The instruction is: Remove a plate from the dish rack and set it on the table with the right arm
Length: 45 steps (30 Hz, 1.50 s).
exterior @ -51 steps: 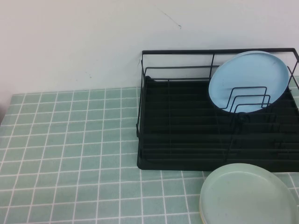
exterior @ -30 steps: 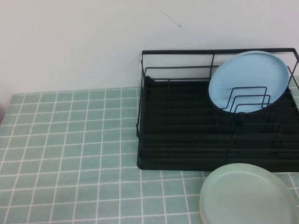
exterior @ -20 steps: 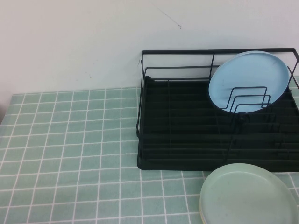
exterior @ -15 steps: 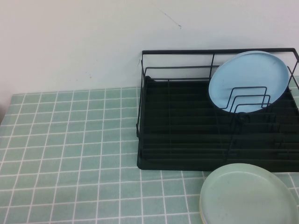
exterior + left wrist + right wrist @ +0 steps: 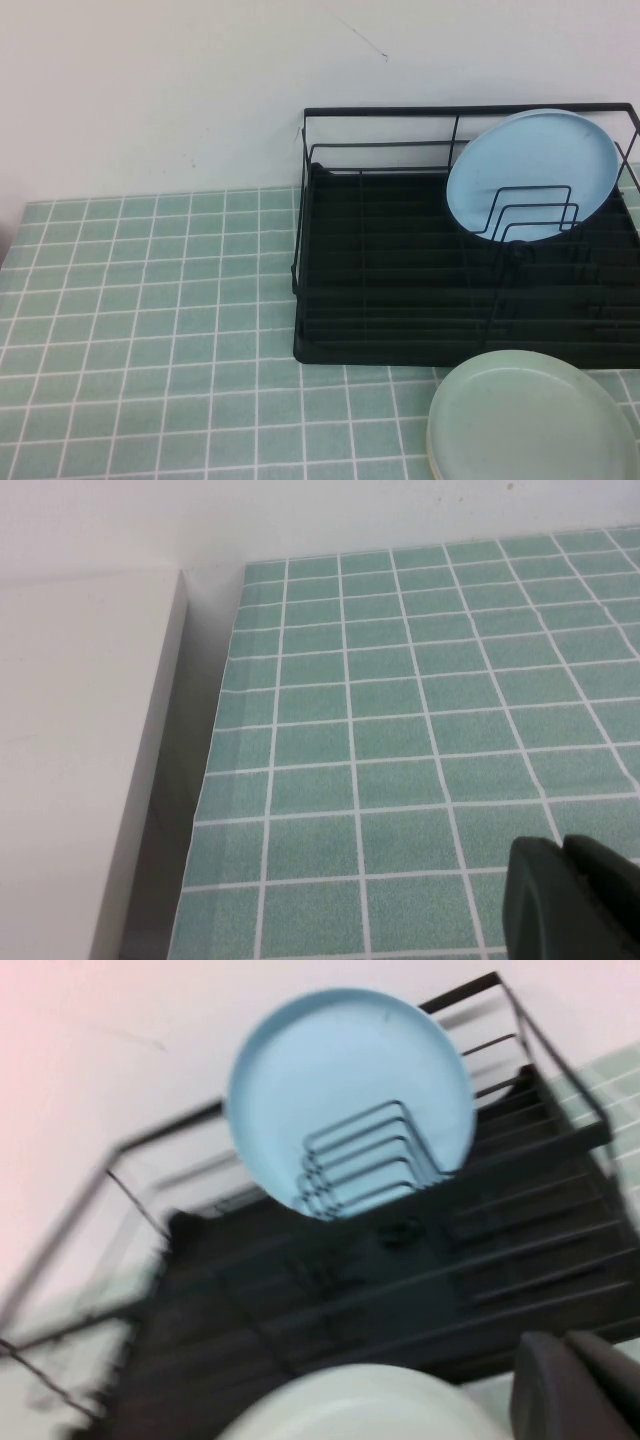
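Note:
The light blue plate (image 5: 535, 170) stands upright in the wire loop dividers at the back right of the black dish rack (image 5: 400, 290). The right wrist view shows the plate (image 5: 350, 1080) and the rack (image 5: 300, 1290) ahead of my right gripper (image 5: 570, 1340), whose black fingers are shut and empty, well short of the rack. My left gripper (image 5: 562, 845) is shut and empty above bare tiles of the table (image 5: 400, 730). Neither gripper shows in the high view.
A pale mint-green plate (image 5: 530, 420) lies flat on the table (image 5: 150, 300) just in front of the rack's right part; it also shows in the right wrist view (image 5: 370, 1405). A white wall stands behind. A white ledge (image 5: 80, 760) borders the table's left edge.

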Motion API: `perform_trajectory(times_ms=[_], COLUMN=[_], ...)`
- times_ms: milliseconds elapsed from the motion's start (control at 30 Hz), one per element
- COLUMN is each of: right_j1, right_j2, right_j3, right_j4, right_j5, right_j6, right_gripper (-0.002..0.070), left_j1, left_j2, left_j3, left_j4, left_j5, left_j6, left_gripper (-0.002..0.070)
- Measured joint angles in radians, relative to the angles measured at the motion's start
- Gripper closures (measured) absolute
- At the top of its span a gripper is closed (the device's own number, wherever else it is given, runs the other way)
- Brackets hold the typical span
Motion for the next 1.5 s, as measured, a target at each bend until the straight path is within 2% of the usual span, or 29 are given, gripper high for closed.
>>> perform_trajectory(times_ms=[133, 433, 733, 1067, 1333, 1400, 1500], right_j1=[0.000, 0.000, 0.000, 0.000, 0.000, 0.000, 0.000], right_j2=[0.000, 0.000, 0.037, 0.486, 0.844, 0.932, 1.078], right_j3=[0.000, 0.000, -0.072, -0.388, -0.645, -0.715, -0.830], right_j4=[0.168, 0.277, 0.349, 0.181, 0.155, 0.153, 0.151], right_j5=[-0.003, -0.003, 0.105, 0.291, 0.309, 0.314, 0.329], right_j6=[0.000, -0.093, -0.222, -0.414, -0.729, -0.801, -0.892], right_gripper=[0.0678, 0.0678, 0.0678, 0.0678, 0.0671, 0.0638, 0.0518], left_j1=[0.000, 0.000, 0.000, 0.000, 0.000, 0.000, 0.000], left_j2=[0.000, 0.000, 0.000, 0.000, 0.000, 0.000, 0.000], left_j3=[0.000, 0.000, 0.000, 0.000, 0.000, 0.000, 0.000], left_j4=[0.000, 0.000, 0.000, 0.000, 0.000, 0.000, 0.000], left_j5=[0.000, 0.000, 0.000, 0.000, 0.000, 0.000, 0.000], left_j6=[0.000, 0.000, 0.000, 0.000, 0.000, 0.000, 0.000], left_gripper=[0.0678, 0.0678, 0.0678, 0.0678, 0.0678, 0.0678, 0.0678])
